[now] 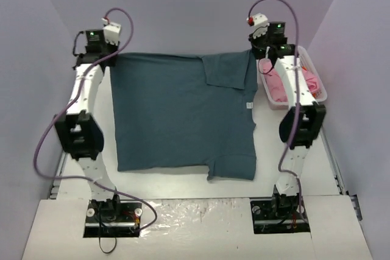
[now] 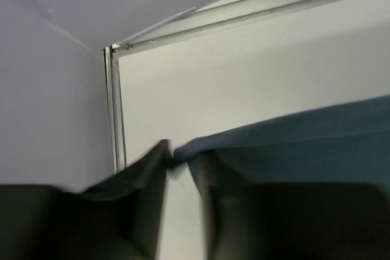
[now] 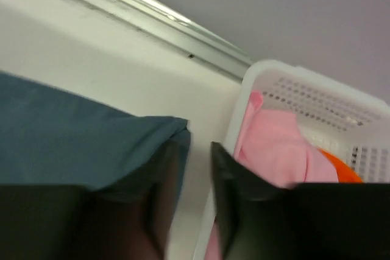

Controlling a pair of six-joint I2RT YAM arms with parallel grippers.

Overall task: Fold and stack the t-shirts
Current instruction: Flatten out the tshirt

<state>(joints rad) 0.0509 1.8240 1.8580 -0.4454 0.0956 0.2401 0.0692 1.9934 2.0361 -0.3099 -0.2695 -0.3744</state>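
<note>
From above, the teal-blue t-shirt (image 1: 177,114) hung spread out over the tabletop (image 1: 183,182) to the left of the basket (image 1: 318,83), its far right corner just beside the basket's near-side wall. One sleeve was turned in over the body on the side nearer the basket. The pink t-shirt (image 1: 279,88) sat crumpled inside the basket. The right tool (image 1: 259,53) hung at the basket's far left corner. The left tool (image 1: 109,56) was well to the left of the basket, at the same far edge. Both sets of fingertips were lost under the wrists here, and the right arm covered part of the basket.

In the left wrist view, the left tool (image 2: 181,156) had its fingers close together with the shirt's corner at their tips. Whether they pinched the cloth or only flanked it could not be told, since the picture was blurred and the tool's dark body blocked the bottom.

In the right wrist view, the right tool (image 3: 198,150) was closed on the teal-blue t-shirt (image 3: 73,126), a corner wrapped over one finger, right against the basket (image 3: 317,98). The pink t-shirt (image 3: 274,144) showed inside, and beside it an orange scrap too cut off to name.

The likely trouble was uneven handling. If one corner dropped while the other stayed gripped, the far hem would probably skew and the turned-in sleeve would bunch. So close to the basket, the right tool could also catch its rim or drag cloth over it.
</note>
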